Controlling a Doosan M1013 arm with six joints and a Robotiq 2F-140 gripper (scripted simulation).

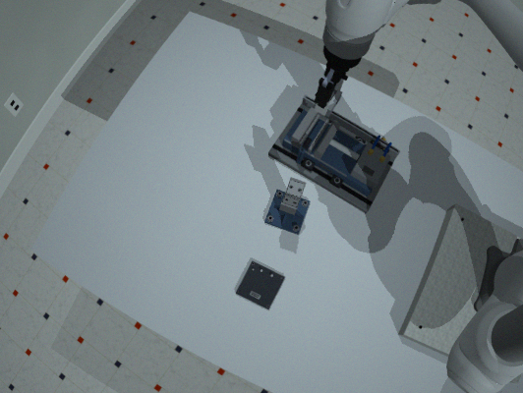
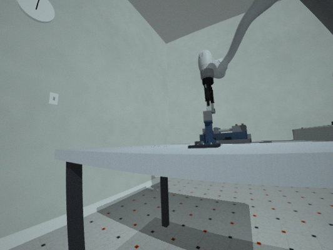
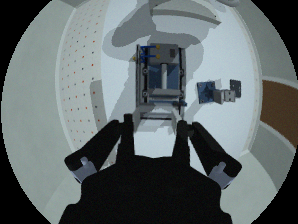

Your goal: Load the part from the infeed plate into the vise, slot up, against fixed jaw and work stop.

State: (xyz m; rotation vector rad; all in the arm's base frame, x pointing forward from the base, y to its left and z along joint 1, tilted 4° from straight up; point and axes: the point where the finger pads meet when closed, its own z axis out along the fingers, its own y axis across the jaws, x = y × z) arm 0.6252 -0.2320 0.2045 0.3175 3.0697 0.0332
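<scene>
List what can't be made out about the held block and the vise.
- Milled slot of the pale grey block: wrist view, the black gripper covers its sides; top view, too small.
- Work stop and low bars of the blue vise: top view, too small.
- Vise jaws: exterior view, the blue V-block stand stands in front.

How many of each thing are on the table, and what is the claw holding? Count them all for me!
Vise: 1
V-block: 1
Infeed plate, with nothing on it: 1
Part, held in the claw above the vise: 1
Total: 4
</scene>
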